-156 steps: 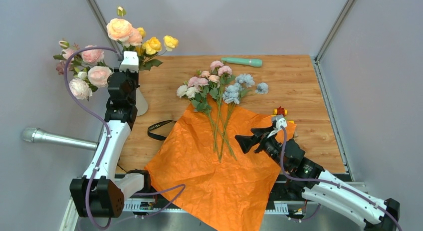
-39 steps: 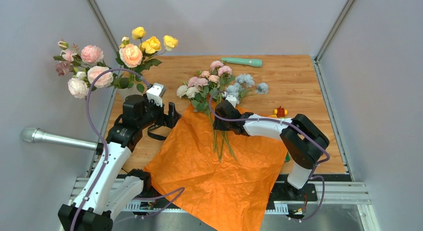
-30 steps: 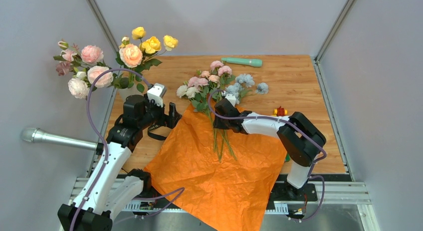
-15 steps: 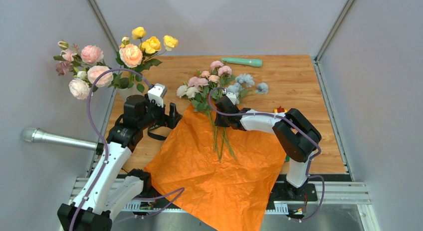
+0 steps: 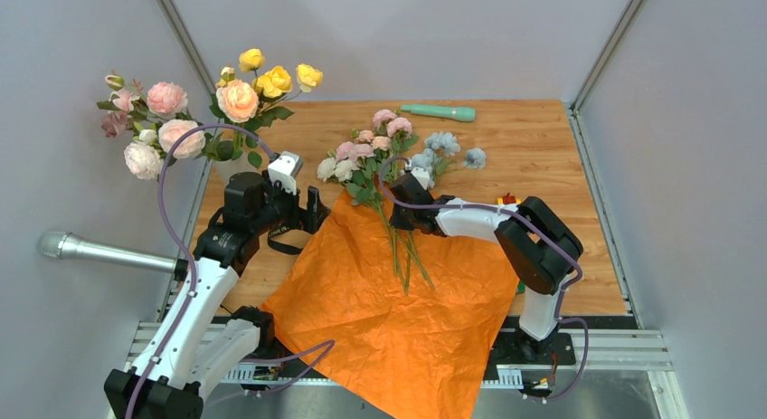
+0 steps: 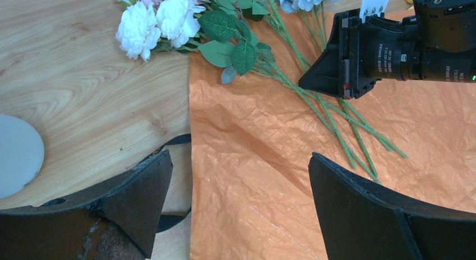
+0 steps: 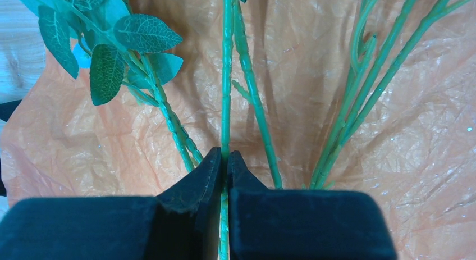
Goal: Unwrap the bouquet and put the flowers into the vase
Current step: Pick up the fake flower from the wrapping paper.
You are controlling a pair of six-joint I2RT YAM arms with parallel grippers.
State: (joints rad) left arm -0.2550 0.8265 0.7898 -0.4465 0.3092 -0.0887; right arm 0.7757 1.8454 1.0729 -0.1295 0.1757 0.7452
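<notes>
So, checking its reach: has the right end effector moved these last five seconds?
Yes: the right end effector went left from the paper's right side onto the flower stems, nearer the teal stick.

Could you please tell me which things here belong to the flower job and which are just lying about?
Job: loose flowers on the orange paper; vase, some blooms already in it; black strap; right gripper, shut on one stem.
Lying about: teal wand; grey metal tube; small toy blocks.
</notes>
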